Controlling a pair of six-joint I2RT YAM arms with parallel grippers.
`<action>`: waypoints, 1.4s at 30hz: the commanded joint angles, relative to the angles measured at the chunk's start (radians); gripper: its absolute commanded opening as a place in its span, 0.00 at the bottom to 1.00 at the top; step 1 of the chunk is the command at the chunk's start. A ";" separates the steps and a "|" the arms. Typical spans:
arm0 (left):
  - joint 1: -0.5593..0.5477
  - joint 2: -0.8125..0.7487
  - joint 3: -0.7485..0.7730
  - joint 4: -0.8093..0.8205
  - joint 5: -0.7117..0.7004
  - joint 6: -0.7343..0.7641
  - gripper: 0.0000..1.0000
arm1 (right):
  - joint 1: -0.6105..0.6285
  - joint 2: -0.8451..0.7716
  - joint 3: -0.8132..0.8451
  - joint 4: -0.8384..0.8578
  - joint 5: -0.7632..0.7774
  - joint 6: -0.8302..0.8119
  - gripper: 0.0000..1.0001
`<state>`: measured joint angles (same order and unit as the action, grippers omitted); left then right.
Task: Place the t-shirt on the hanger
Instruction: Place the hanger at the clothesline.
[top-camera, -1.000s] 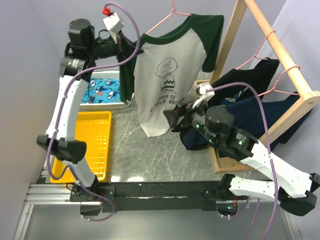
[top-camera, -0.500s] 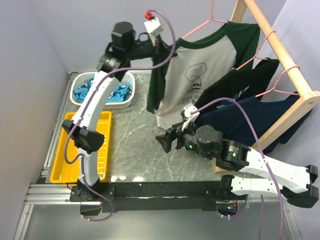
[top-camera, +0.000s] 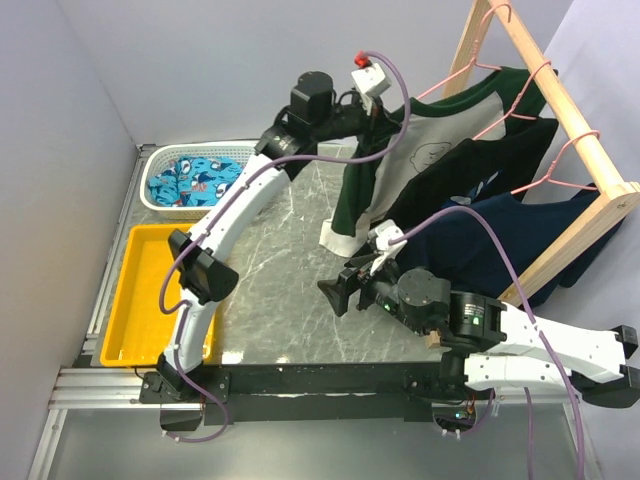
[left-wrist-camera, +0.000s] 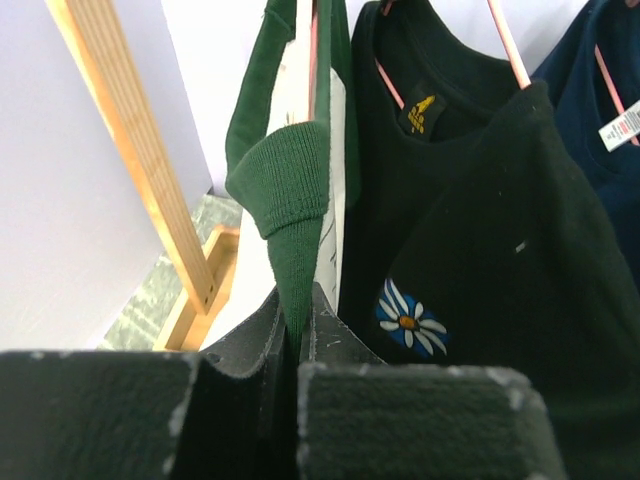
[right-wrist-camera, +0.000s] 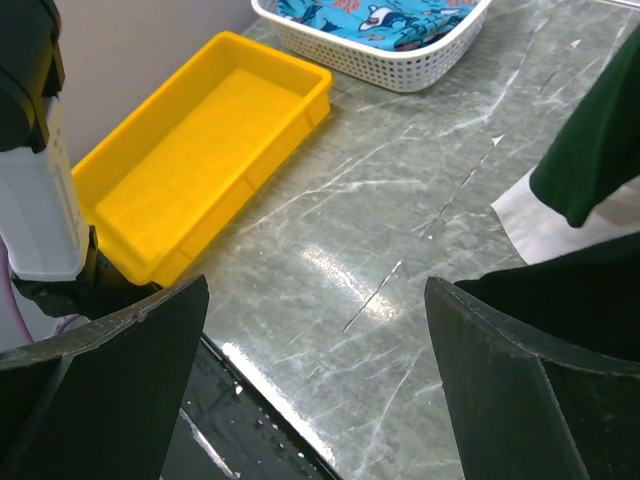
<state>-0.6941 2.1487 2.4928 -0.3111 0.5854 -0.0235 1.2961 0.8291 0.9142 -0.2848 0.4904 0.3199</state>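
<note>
The t-shirt (top-camera: 418, 165), off-white front with dark green sleeves, hangs on the pink hanger (top-camera: 455, 76) at the far end of the wooden rack. The hanger's hook (top-camera: 497, 12) is right at the rail; whether it rests on it I cannot tell. My left gripper (top-camera: 384, 112) is raised high and shut on a fold of the shirt's dark green cloth (left-wrist-camera: 290, 190). The pinched cloth runs down between the jaws of the left gripper (left-wrist-camera: 297, 305), with pink hanger wire (left-wrist-camera: 313, 60) just above. My right gripper (top-camera: 331, 293) hovers well above the table, open and with nothing in it (right-wrist-camera: 312, 290).
A black shirt with a daisy print (left-wrist-camera: 470, 230) and a navy shirt (top-camera: 500, 245) hang on the rack rail (top-camera: 565, 105) beside the t-shirt. A yellow tray (top-camera: 150, 290) and a white basket of blue patterned cloth (top-camera: 195, 178) stand at the left. The rack's wooden post (left-wrist-camera: 130, 150) is close by.
My left arm has swung the hanger and t-shirt from the middle of the table rightward and slightly down to the rack. My right gripper has drawn back toward the near edge, still open.
</note>
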 joint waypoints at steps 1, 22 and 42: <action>-0.028 0.005 0.080 0.199 -0.053 -0.026 0.01 | 0.017 -0.038 -0.011 0.009 0.079 0.010 0.96; -0.087 0.106 0.110 0.331 -0.076 -0.101 0.01 | 0.051 -0.105 -0.070 -0.019 0.163 0.028 0.95; -0.105 0.145 0.106 0.340 -0.062 -0.127 0.01 | 0.062 -0.134 -0.090 -0.033 0.194 0.042 0.94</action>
<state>-0.7872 2.3211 2.5362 -0.0975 0.5079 -0.1440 1.3491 0.7071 0.8280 -0.3286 0.6498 0.3481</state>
